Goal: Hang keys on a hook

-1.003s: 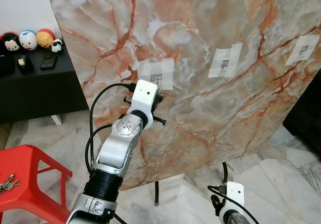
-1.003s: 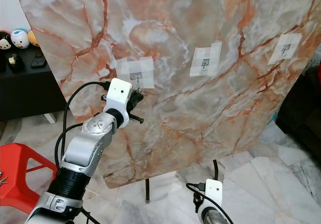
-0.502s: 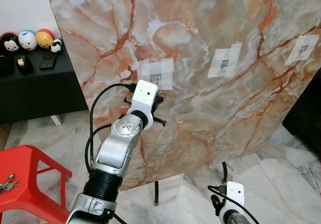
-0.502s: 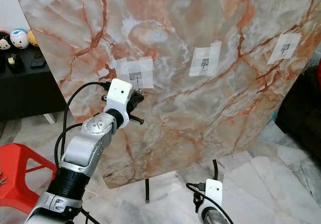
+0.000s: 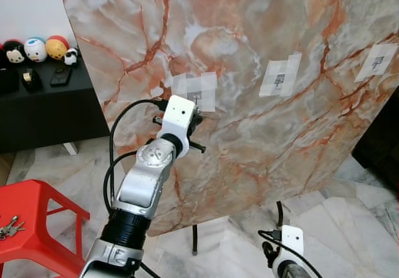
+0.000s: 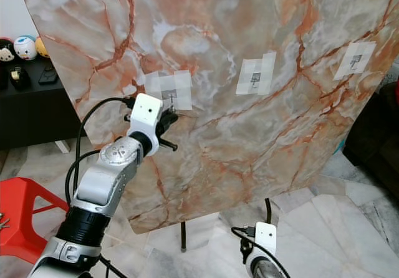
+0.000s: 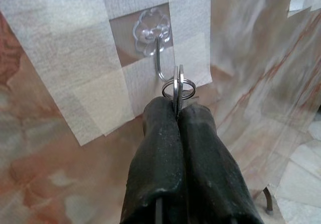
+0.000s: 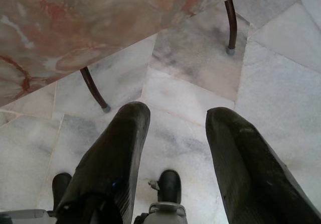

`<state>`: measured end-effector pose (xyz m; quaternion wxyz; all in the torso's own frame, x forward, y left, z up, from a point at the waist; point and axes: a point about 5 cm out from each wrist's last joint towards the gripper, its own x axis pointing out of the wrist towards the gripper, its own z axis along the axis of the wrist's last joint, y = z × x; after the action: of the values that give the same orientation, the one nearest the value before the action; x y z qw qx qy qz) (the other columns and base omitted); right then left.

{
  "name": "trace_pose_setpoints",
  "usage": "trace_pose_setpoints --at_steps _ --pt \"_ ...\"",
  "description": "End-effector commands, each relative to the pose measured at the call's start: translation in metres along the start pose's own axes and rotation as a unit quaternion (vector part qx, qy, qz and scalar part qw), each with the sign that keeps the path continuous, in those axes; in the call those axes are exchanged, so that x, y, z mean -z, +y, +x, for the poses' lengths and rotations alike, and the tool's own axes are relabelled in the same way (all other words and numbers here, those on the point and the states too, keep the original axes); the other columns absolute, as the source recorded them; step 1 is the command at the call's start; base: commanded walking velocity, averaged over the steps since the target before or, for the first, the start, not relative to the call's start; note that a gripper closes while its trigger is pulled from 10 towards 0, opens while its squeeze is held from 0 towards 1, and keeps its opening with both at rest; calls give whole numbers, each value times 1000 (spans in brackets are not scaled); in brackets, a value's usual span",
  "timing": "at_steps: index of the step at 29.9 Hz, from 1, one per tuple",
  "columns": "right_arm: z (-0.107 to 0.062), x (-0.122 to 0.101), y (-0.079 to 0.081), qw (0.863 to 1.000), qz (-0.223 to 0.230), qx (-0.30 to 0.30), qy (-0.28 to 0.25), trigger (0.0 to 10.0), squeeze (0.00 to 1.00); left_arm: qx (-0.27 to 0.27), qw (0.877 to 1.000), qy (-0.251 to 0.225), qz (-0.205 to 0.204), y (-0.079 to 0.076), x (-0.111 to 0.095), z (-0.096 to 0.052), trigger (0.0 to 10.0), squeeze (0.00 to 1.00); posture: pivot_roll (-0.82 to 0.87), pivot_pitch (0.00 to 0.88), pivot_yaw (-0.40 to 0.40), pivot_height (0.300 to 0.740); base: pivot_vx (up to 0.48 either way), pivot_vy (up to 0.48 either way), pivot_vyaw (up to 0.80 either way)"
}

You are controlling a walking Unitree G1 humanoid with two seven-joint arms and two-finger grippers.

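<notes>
Against the upright marble board, a silver key ring is pinched edge-on by the closed left gripper, touching the clear taped hook. Spare keys lie on a red stool. The right gripper is held open above the floor.

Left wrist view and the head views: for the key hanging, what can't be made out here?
- Key ring, left wrist view: whether it is over the hook or just beside its tip; they overlap.
- Keys below the ring: hidden by the left gripper with its shut jaws.
- Head views: the ring beside the left wrist housing is too small to make out well.
- Keys on the red stool: cut by the frame edge.
</notes>
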<state>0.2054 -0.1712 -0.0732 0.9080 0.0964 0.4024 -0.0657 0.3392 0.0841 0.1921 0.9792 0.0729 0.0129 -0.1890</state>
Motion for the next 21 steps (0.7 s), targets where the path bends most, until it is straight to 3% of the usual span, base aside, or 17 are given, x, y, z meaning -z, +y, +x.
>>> trace_pose_setpoints --at_steps 1,21 --pt "0 0 0 1000 0 3 -1 10000 0 -3 1000 -12 -1 0 -9 2 10000 0 94 0 -60 740 0 0 0" --pt "0 1 -2 1000 1 4 1 10000 0 -14 1000 6 13 -1 -8 7 10000 0 91 0 -57 740 0 0 0"
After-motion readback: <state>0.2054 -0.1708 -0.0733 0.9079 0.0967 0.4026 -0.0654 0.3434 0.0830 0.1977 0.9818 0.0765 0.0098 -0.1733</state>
